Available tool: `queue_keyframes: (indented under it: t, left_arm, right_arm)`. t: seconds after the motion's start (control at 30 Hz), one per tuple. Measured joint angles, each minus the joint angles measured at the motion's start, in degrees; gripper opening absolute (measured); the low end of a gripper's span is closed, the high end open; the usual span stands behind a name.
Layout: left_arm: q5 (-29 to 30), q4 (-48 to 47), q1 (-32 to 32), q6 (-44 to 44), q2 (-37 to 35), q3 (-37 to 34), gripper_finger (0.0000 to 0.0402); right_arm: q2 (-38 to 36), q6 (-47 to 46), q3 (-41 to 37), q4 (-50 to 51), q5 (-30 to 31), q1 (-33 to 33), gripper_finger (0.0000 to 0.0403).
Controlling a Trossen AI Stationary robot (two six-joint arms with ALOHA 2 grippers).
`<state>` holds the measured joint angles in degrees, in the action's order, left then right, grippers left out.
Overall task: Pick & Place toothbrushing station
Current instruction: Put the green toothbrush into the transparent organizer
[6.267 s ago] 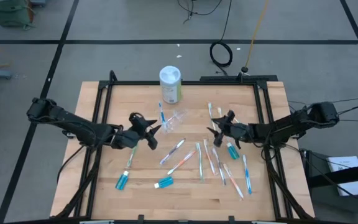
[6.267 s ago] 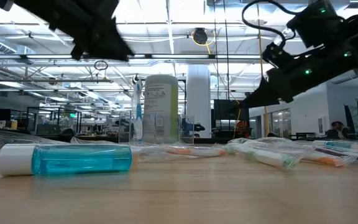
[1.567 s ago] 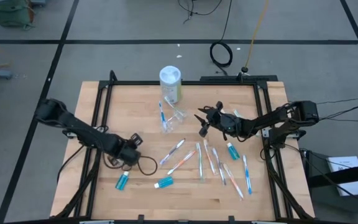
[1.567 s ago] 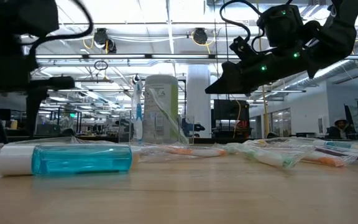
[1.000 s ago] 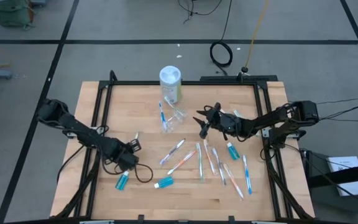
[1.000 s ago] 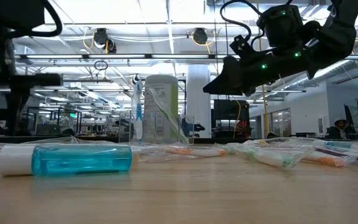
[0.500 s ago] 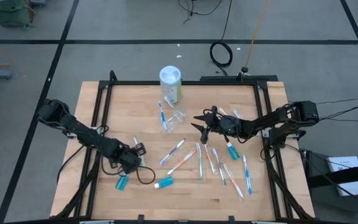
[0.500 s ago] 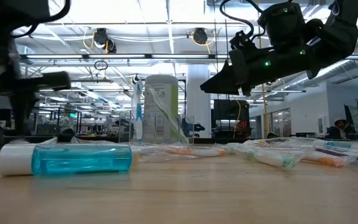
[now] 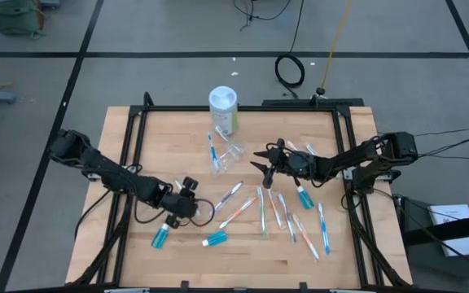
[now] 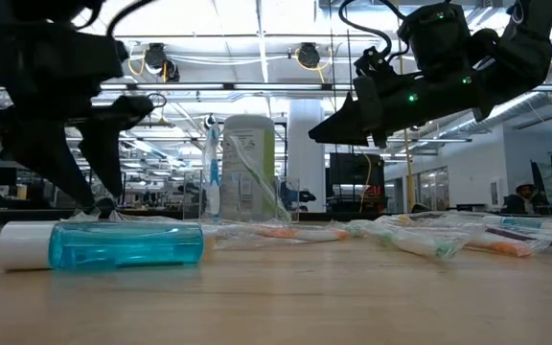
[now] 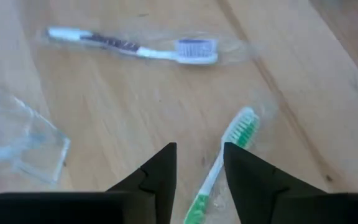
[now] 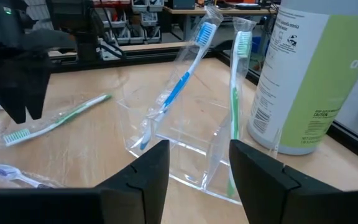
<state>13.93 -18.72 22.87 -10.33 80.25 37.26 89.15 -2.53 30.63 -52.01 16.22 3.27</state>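
The toothbrushing station is a small clear holder standing on the table in front of the white canister. It holds a wrapped blue toothbrush and a wrapped green one. My right gripper is open. It hovers above the table just right of the holder and points at it. My left gripper is open at the near left and points down. Its fingers stand on either side of a green toothbrush lying flat on the table. My left gripper comes from above, pointing down, with the green toothbrush's handle running between its open fingers. Its fingertips are still a little above the table.
Several wrapped toothbrushes lie scattered across the table's middle and right. Small blue bottles lie at the near left, the near middle and the right. A black frame rail borders the table.
My left gripper has come down and toward the near edge, closer to the blue bottle. It has tipped so that its fingers point down over the green toothbrush. The holder has stayed where it was.
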Motion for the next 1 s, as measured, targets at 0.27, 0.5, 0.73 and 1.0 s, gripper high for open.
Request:
queue_keyframes:
  t: [0.27, 0.5, 0.73, 1.0]
  left_arm:
    - [-5.3, -1.9, -2.0, -6.3, 0.6, 0.0, 0.0174]
    - [-6.5, 3.6, -2.2, -8.8, 8.4, 0.3, 0.0164]
    - [-8.9, 5.0, -2.6, -8.6, 10.3, 1.6, 0.0111]
    - [-5.2, 5.6, -3.9, -3.8, 4.1, 5.1, 0.0006]
  right_arm:
    - [0.0, 0.2, 0.0, 0.0, 0.0, 0.0, 0.0162]
    - [0.0, 0.2, 0.0, 0.0, 0.0, 0.0, 0.0162]
    - [0.0, 0.2, 0.0, 0.2, 0.0, 0.0, 0.0162]
    - [0.0, 0.1, 0.0, 0.4, 0.0, 0.0, 0.0162]
